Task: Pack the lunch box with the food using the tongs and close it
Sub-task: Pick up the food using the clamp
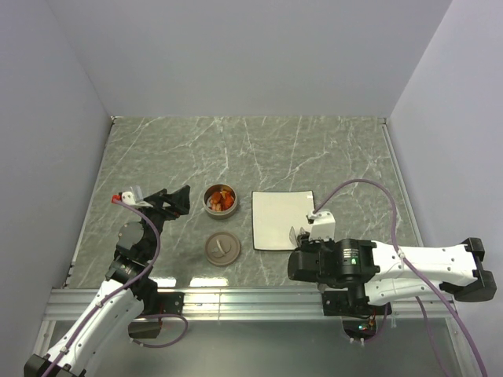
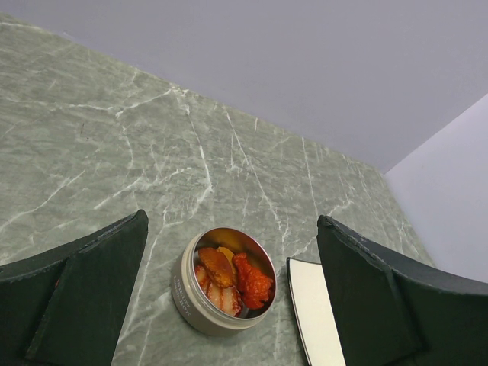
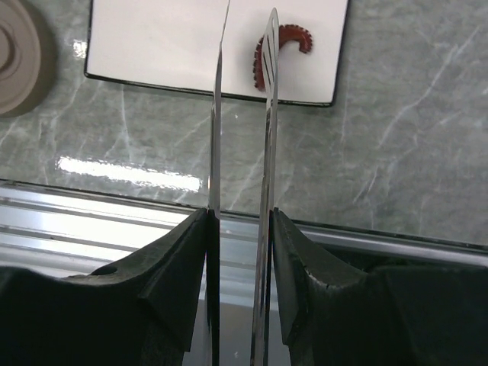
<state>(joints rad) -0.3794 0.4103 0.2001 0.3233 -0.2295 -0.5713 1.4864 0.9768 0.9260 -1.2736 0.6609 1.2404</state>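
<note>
The lunch box [image 2: 191, 301], with food [image 2: 229, 278] in it, is set on the table [image 1: 157, 149] left of the plate [image 1: 275, 224]. The lid [image 1: 221, 248] is laid before the lunch box. One piece [image 3: 284, 42] is placed on the plate.

A white square plate [image 1: 277, 218] with a thin dark edge lies flat on the grey-green marbled tabletop [image 1: 236, 149], right of its middle. A ribbed metal rail [image 1: 236, 302] runs along the tabletop's near edge. Plain pale walls [image 1: 251, 55] close in the other three sides.
</note>
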